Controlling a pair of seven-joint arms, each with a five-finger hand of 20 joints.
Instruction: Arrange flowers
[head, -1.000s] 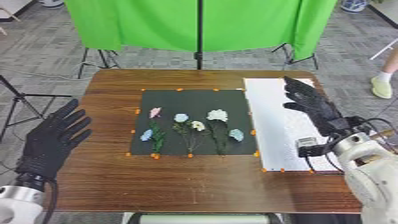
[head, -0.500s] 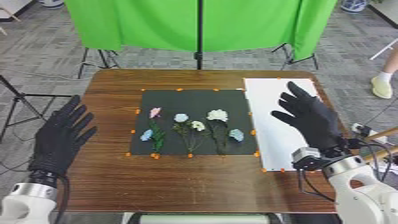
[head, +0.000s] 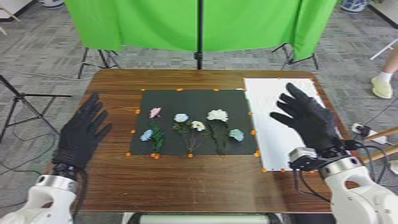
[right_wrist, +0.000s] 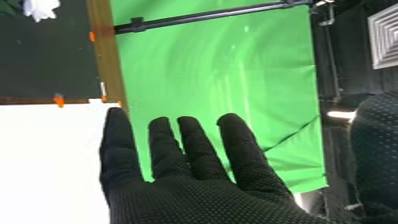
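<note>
Hovering, fingers (right_wrist: 244, 152) released: right hand (head: 313, 125) over white sheet (head: 270, 112), left hand (head: 80, 140) over table edge (head: 95, 83).

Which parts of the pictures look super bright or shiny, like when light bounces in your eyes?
In the right wrist view, the white sheet glares almost blank, a small patch glows, maybe a lamp or reflection, and the green cloth has pale streaks; in the head view, the sheet is bright too, beside the dark mat.

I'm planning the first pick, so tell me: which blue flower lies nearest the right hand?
In the head view, the rightmost blue flower, below the big white flower; the middle blue flower and leftmost blue flower lie farther left.
</note>
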